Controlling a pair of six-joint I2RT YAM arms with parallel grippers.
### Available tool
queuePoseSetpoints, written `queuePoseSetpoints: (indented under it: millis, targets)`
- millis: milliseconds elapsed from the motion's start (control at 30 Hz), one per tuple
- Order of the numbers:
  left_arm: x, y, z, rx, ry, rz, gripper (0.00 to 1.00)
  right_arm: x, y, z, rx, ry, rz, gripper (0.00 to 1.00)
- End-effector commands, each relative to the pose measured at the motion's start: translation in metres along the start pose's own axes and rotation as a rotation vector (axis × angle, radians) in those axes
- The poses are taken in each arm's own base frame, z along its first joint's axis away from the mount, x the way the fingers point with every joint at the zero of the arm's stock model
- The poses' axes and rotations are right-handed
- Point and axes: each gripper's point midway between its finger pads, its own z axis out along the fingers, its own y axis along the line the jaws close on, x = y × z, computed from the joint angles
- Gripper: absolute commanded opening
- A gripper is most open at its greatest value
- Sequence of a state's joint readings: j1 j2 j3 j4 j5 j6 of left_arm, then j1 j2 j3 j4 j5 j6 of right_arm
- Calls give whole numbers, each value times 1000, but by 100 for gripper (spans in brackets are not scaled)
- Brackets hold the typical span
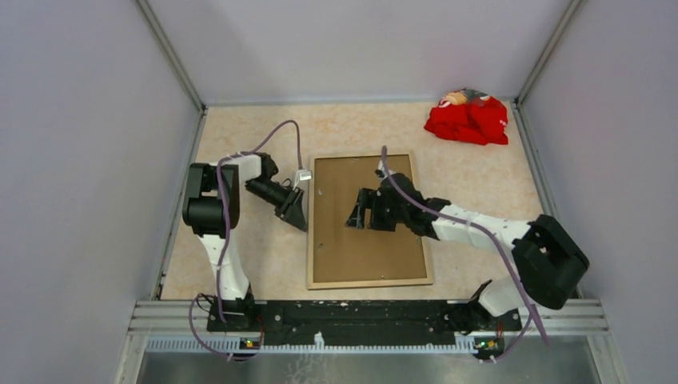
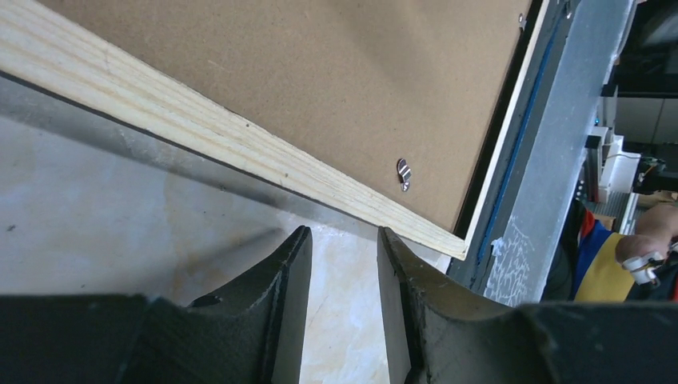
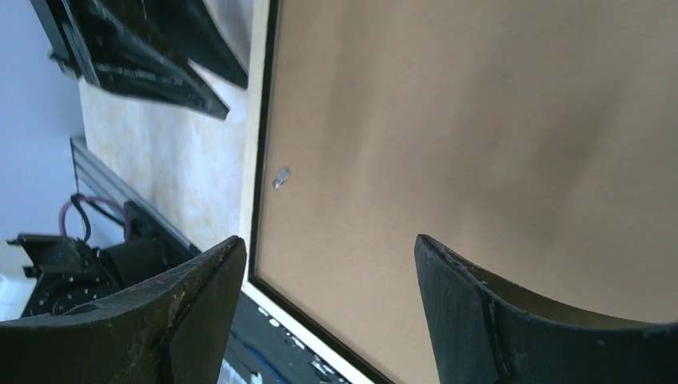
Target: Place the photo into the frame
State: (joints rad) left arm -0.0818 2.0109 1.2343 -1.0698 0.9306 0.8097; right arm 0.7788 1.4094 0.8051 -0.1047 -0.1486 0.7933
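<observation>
The frame [image 1: 369,282] lies back-up in the middle of the table, its light tan wood rails around a plain brown backing board [image 1: 368,248]. The photo is out of view. My left gripper [image 1: 300,220] sits low at the frame's left rail [image 2: 200,120], just outside it. Its jaws [image 2: 344,236] are open, with only table surface between them. My right gripper [image 1: 354,218] hovers over the backing board [image 3: 480,120], near its left half. It is open wide [image 3: 329,248] and holds nothing. A small metal clip [image 2: 404,174] sits on the board by the left rail.
A crumpled red cloth [image 1: 468,118] lies at the back right corner. Grey walls close in the table on three sides. The black base rail [image 1: 360,312] runs along the near edge, close to the frame's near rail. The left gripper's fingers [image 3: 160,72] show in the right wrist view.
</observation>
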Motion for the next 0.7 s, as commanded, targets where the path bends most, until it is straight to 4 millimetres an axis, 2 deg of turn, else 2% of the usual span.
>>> queuePoseSetpoints:
  millis: [0, 67, 167, 300, 667]
  targets:
    - [-5, -10, 5, 72, -46, -21, 43, 12, 56, 24, -177, 8, -44, 77]
    - [-6, -10, 7, 80, -49, -32, 43, 23, 71, 35, -208, 40, -67, 76]
    - [-5, -7, 10, 77, -48, -53, 40, 39, 82, 53, -239, 92, -68, 74]
    - [-5, -2, 12, 69, -51, -68, 36, 53, 95, 64, -266, 136, -83, 73]
    - [-4, 4, 15, 53, -45, -87, 28, 72, 95, 77, -290, 208, -58, 70]
